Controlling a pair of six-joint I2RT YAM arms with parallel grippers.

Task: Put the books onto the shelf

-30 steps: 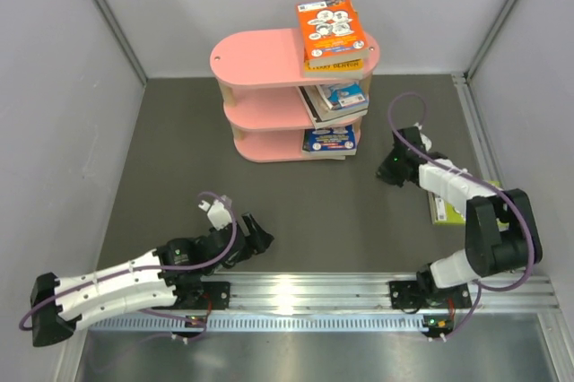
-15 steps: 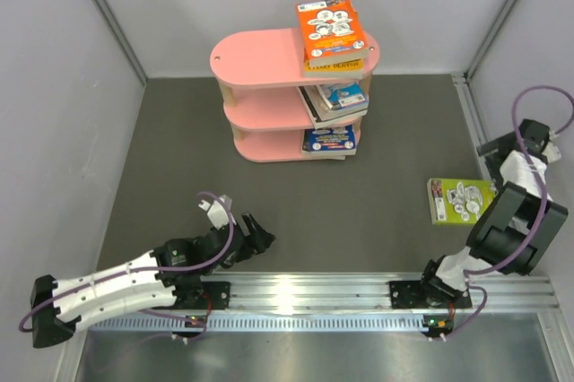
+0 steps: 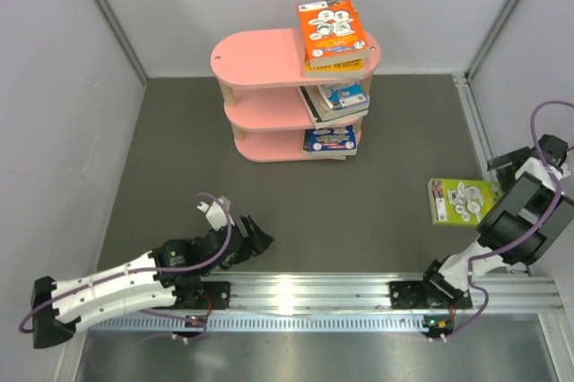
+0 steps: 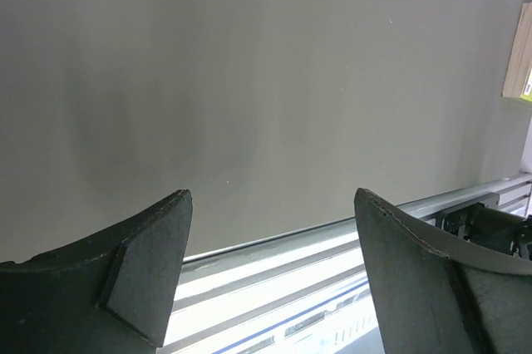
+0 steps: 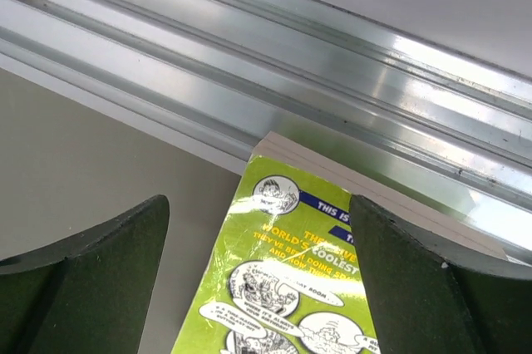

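The pink shelf [image 3: 265, 55] stands at the back of the table. An orange book [image 3: 333, 27] lies on its top board over a yellow-spined one [image 3: 334, 65]. More books lie on the middle tier [image 3: 338, 99] and the bottom tier [image 3: 329, 140]. A lime book [image 3: 461, 200] [image 5: 283, 287] lies flat on the table at the right, also seen as an edge of the lime book [image 4: 519, 55] in the left wrist view. My right gripper [image 3: 508, 163] [image 5: 258, 203] hangs open over its corner, not gripping it. My left gripper [image 3: 254, 231] [image 4: 272, 196] is open and empty near the front rail.
An aluminium rail [image 3: 305, 288] runs along the near edge, holding both arm bases. Another rail [image 5: 332, 63] lines the table's right side just beyond the lime book. Grey walls [image 3: 54, 131] close in the left, back and right.
My right arm has swung back from the table's middle to the right edge, uncovering the lime book. The left arm has not moved.
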